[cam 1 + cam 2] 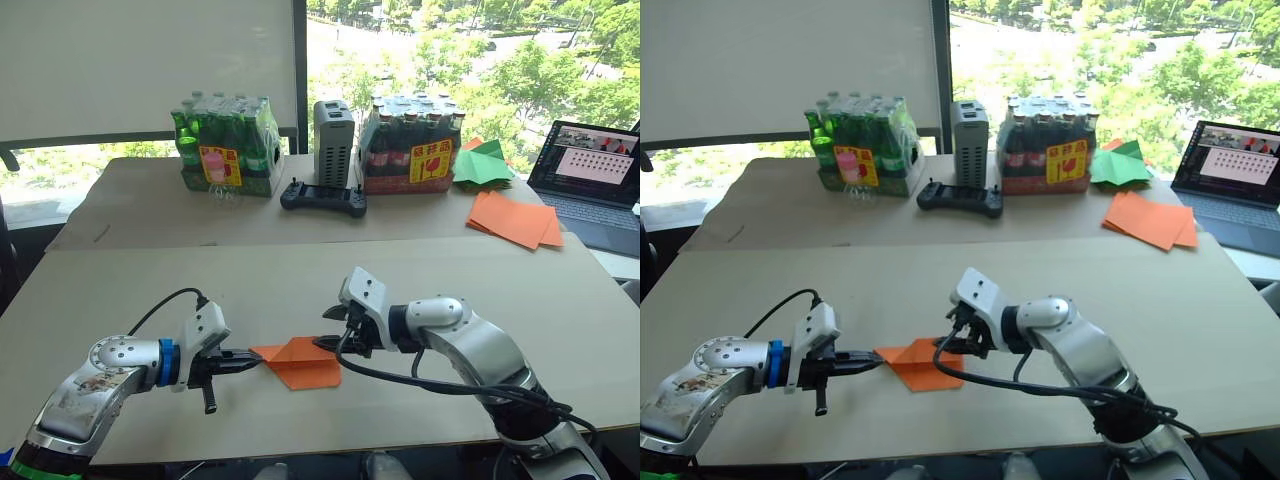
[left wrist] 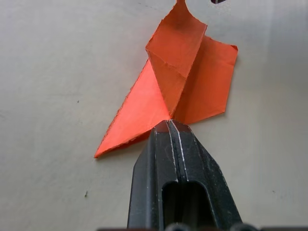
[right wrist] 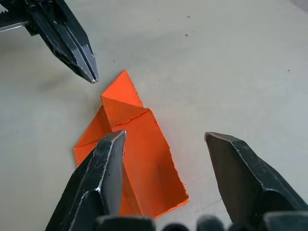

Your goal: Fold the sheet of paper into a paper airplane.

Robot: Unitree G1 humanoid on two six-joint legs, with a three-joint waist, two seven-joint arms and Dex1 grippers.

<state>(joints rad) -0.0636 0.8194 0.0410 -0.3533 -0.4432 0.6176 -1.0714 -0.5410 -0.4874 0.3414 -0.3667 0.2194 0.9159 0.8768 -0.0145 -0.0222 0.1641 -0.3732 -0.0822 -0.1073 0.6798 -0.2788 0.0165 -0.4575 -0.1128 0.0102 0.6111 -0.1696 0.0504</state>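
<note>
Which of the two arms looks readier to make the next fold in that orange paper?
Probably the right: its tool hangs open over the sheet of paper, free to grip a flap. The left tool is shut at the paper's pointed end.

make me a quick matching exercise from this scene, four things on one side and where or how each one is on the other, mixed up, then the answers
Things:
1. left gripper
2. right gripper
3. sheet of paper
4. stack of orange sheets

States:
A. creased, lying on the near table between the two grippers
B. flat on the far table beside the laptop
C. fingers open over the paper
D. fingers shut, tip at the paper's point

Pairs: 1-D, 2-C, 3-A, 4-B
</note>
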